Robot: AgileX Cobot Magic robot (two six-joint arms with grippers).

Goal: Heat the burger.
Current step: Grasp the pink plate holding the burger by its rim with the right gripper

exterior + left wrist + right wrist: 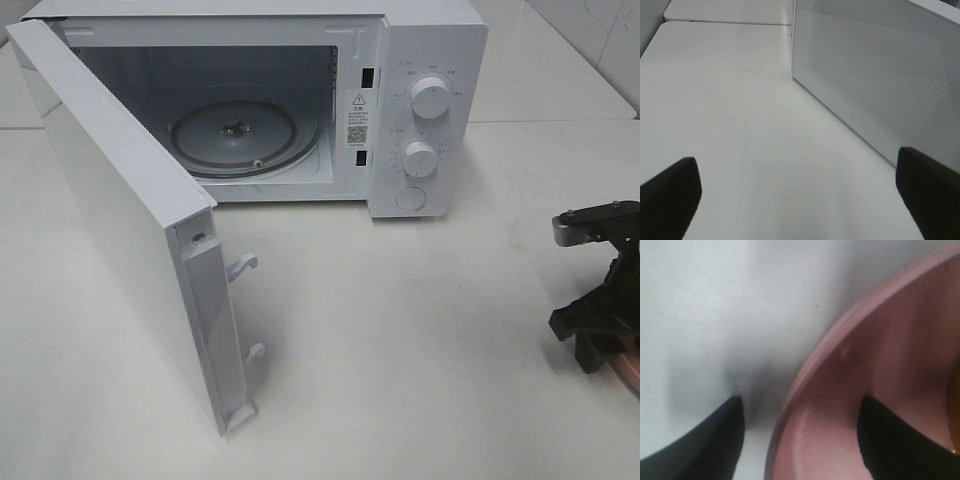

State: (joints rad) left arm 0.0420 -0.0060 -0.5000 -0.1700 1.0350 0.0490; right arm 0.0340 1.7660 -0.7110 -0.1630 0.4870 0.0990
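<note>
Pink plate [875, 340] rim lies between the right gripper's [801, 437] spread black fingers [710, 445], one over the white table [400, 330] and one inside the plate, at the exterior view's lower right edge. A golden-brown sliver on the plate is all that shows of the burger [956, 410]. The left gripper [797, 200] gapes wide beside a dotted white panel [880, 75]. Upper centre, the microwave [430, 60] stands with its door [130, 220] swung left and its glass turntable [235, 135] visible.
</note>
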